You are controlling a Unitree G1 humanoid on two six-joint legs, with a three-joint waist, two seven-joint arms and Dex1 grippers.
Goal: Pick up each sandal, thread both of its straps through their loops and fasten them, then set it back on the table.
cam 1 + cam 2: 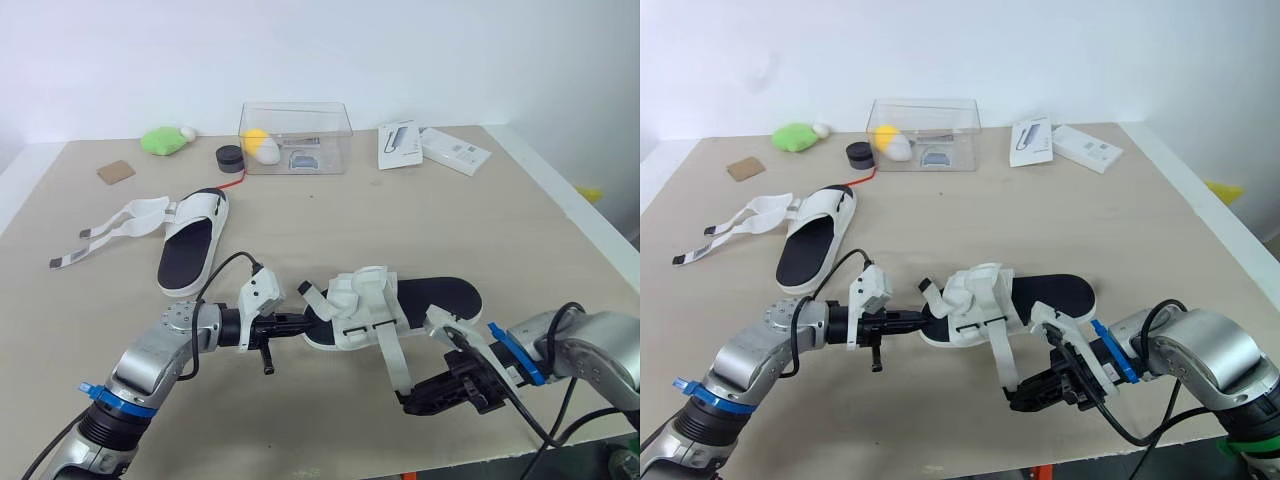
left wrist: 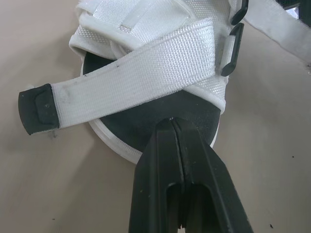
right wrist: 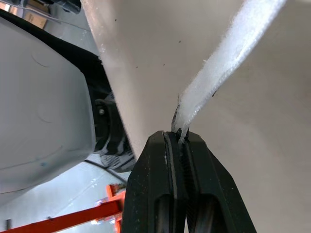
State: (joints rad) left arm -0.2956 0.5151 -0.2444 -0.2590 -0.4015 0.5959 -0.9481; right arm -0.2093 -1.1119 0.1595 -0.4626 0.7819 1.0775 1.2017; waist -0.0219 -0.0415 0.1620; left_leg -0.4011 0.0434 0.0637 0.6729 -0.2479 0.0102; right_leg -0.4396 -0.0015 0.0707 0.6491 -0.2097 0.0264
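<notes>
The near sandal (image 1: 445,297) lies flat on the desk (image 1: 330,215), close to its front edge and between the two grippers. Its toe is turned toward the left gripper (image 1: 300,323). The footbed is black, the sole rim is white, and the upper is made of white webbing, with two black loops (image 2: 233,46) seen at one side.

The front strap (image 2: 141,82) is laid across the upper, and its black tip (image 2: 36,109) hangs free past the sole's edge. The rear strap (image 1: 393,360) is drawn out from the upper toward the desk's front edge, where its end is held by the right gripper (image 1: 412,404). In the right wrist view those jaws are seen clamped on the strap's thin white edge.

The left gripper's jaws are pressed together with nothing seen between them. Their tips are at the toe of the near sandal, over the black footbed just inside the rim.

The far sandal (image 1: 190,245) is of the same make and lies well apart, on the robot's left side of the desk. Its two straps (image 1: 110,228) are unfastened and spread flat on the desk beside it, with dark ends.

Along the back of the desk are seen a clear box (image 1: 295,135), a green toy (image 1: 162,140) and two white packets (image 1: 400,143).
</notes>
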